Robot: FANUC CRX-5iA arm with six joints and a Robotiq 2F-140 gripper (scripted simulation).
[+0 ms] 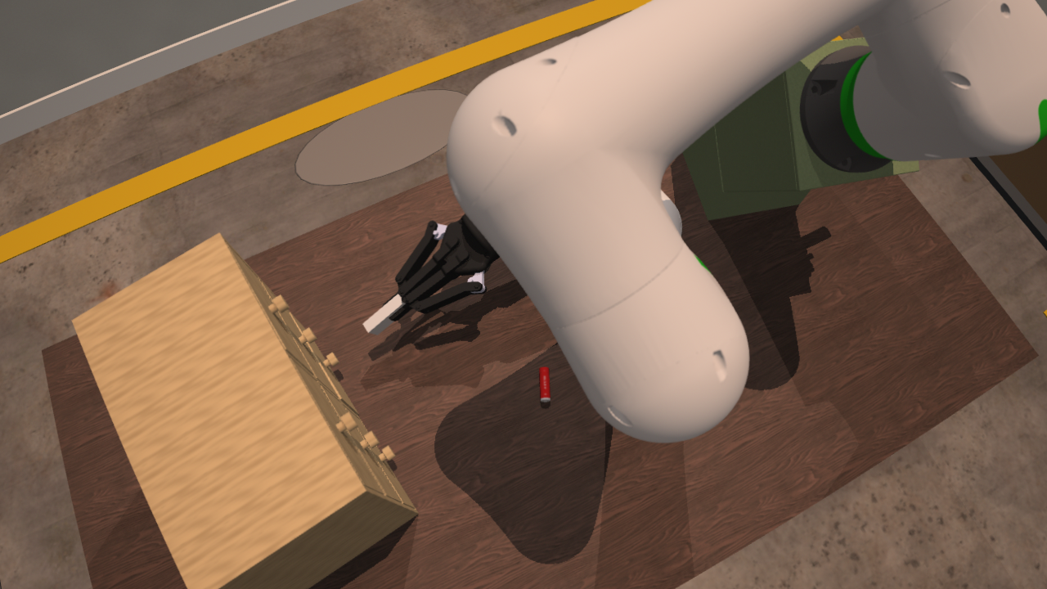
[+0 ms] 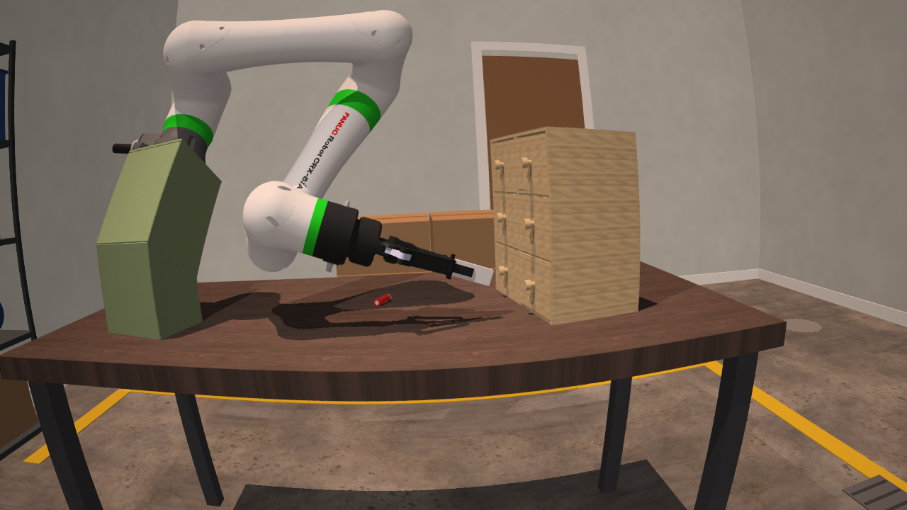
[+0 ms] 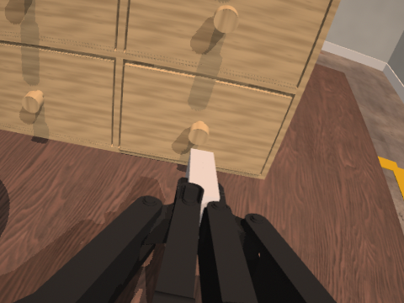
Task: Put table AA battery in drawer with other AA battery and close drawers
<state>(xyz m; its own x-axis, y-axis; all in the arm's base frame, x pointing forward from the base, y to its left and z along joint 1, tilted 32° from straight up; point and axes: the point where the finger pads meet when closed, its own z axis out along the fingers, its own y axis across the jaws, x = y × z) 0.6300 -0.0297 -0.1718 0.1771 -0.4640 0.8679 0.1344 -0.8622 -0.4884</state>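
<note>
The wooden chest point(image 1: 212, 410) point(image 2: 592, 222) point(image 3: 168, 25) stands upright. Its six drawers, in three rows of two, look pushed in, and their contents are hidden. The red AA battery point(image 1: 544, 384) point(image 2: 382, 299) lies on the table point(image 1: 878, 380) point(image 2: 392, 355) in front of the chest, out of the wrist view. My gripper point(image 1: 382, 316) point(image 2: 477, 273) point(image 3: 198, 167) is shut and empty, its pale fingertips together. They point at the chest a short way in front of the bottom knob point(image 1: 330, 360) point(image 2: 502, 271) point(image 3: 199, 133) of the right column in the wrist view, not touching it.
The knob above point(image 3: 225, 18) and the neighbouring bottom knob point(image 3: 33, 102) stick out from the chest front. The arm's elbow point(image 1: 658, 366) hangs beside and above the battery in the top view. The green robot base point(image 1: 753, 139) point(image 2: 151, 253) stands at the table's opposite end.
</note>
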